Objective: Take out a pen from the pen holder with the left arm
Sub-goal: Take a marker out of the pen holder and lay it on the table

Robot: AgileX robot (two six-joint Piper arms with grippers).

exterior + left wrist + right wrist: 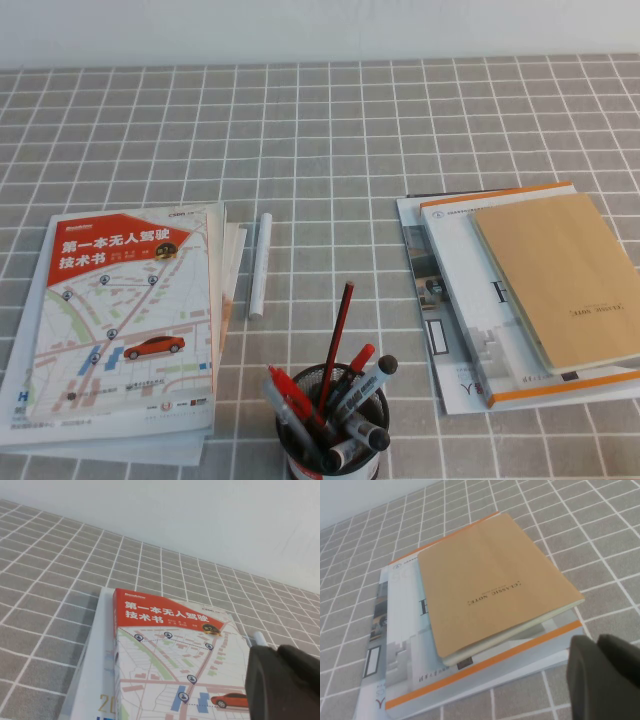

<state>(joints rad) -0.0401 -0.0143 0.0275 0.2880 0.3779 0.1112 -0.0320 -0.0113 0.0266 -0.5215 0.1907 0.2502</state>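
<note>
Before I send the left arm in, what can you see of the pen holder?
The pen holder is a round black mesh cup, seemingly metal, upright at the table's near edge between the map book and the brown notebook, its base cut off by the frame. Several red markers, grey markers and one tall pencil lean inside. Nothing else touches it. The left gripper, shut, is short of that book's near edge; the right gripper is beside the notebook.

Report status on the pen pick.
Left gripper shut, on the near side of the red book. Right gripper on the near side of the notebook stack. Pen holder full, untouched, nothing blocking it.
</note>
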